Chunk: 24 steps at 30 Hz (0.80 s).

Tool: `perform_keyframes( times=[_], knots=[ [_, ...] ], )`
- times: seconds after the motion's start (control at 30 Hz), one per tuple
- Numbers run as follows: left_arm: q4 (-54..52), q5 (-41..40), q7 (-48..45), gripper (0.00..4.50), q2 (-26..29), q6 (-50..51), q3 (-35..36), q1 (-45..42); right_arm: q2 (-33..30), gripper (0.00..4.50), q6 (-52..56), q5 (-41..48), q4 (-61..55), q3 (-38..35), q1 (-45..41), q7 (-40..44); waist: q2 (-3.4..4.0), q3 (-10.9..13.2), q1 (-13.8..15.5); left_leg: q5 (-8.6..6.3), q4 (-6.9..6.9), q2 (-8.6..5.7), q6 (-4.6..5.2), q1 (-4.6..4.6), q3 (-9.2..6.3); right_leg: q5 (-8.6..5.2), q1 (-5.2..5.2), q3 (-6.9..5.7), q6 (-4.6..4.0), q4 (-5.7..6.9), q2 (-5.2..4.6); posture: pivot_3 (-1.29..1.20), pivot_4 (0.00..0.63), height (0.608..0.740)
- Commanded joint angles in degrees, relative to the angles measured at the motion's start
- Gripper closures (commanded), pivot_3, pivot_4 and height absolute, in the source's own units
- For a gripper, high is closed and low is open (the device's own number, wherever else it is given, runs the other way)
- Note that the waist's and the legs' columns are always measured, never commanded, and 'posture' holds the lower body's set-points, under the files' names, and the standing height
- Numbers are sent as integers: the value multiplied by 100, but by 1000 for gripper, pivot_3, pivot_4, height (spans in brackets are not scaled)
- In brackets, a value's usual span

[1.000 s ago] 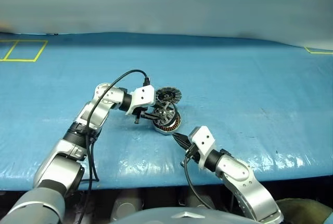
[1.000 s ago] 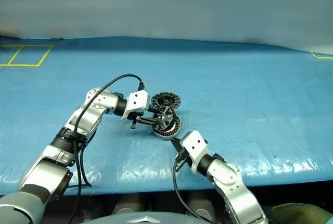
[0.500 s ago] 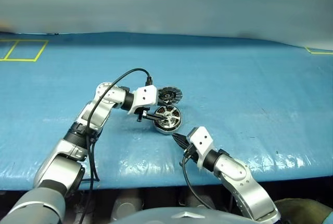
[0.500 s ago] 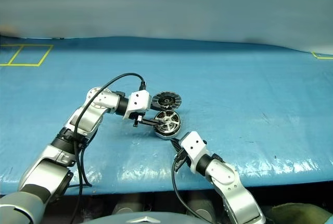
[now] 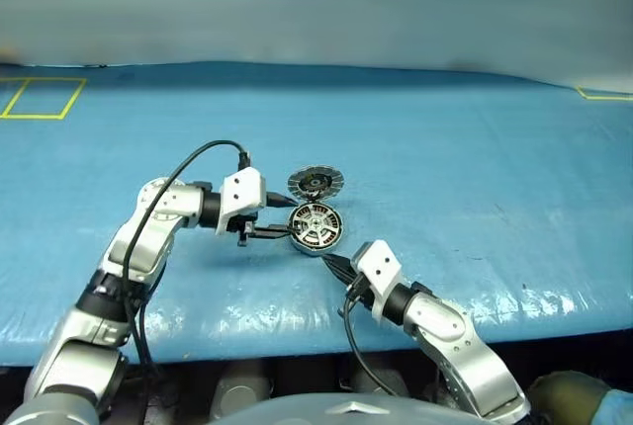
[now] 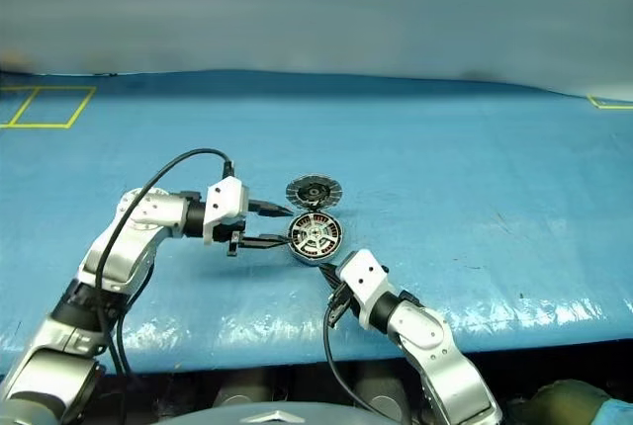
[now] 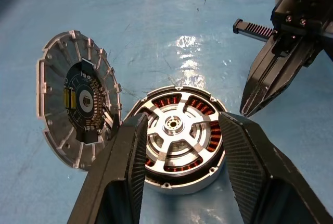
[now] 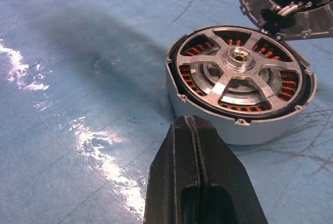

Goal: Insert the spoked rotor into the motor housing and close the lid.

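Two grippers: both at the motor, on the blue-covered table.
Motor housing: sits on the table nearer its front edge than its far edge, roughly mid-width. Round grey case, flat on the cover, copper-brown windings visible between the spokes.
Spoked rotor: seated inside the housing, level with its rim, silver hub centred. Six spokes, face up.
Lid: swung open, on the far side of the housing and joined to it at one point on the rim. Inner face shows, radial segments around a dark hub. In the left wrist view it stands tilted up beside the housing, not lying on it.
Left gripper: fingers spread apart, one on each side of the housing's left flank. Holding nothing. In the left wrist view the two black fingers straddle the housing; cannot tell whether either tip touches the case.
Right gripper: fingers pressed together, empty. Tip points at the housing from the front-edge side, just beside the case wall, small gap visible in the right wrist view.
Right fingers: closed flat against each other, seam running down the middle.
Table cover: blue sheet, glossy patches near the front edge, yellow tape marks at the far left and far right corners.
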Motion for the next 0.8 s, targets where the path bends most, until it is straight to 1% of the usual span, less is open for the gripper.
perform_keyframes(
  times=[0.03,0.07,0.13,0.3,0.4,0.8],
  knots=[
    [-237,-204,363,2215,-88,-152,344,434,-3,4500,-167,97,-60,-138,-15,33,0,0,2,1,0,1,-2,-1,-1,0,0,-3,0,-1,1,0,150,740],
    [-197,-179,447,2215,-133,-358,385,662,8,4500,-184,92,-47,-159,-15,11,0,0,11,1,0,3,-2,1,-1,0,0,-4,0,-1,1,0,150,740],
    [-206,-205,640,2215,-227,-411,430,1013,25,4500,-185,124,-42,-203,-19,9,2,1,11,2,0,5,-3,6,-1,0,-5,-6,0,-3,-1,0,150,740],
    [-350,-261,962,2215,-460,-429,414,1440,-21,4500,-128,125,-16,-208,-60,64,3,2,29,1,0,6,-3,12,-3,0,-12,-11,0,-7,-5,0,150,740],
    [-310,-267,1047,2215,-523,-511,417,1504,-35,4500,-100,150,-26,-242,-86,84,3,2,30,1,0,7,-4,10,-3,1,-12,-12,-1,-7,-5,0,150,740],
    [-100,-207,1077,2215,-456,-696,361,1474,-93,4500,-79,165,-48,-311,-112,110,4,2,29,0,-7,9,-3,10,0,1,-13,-13,-3,-12,-4,0,150,740]
  ],
)
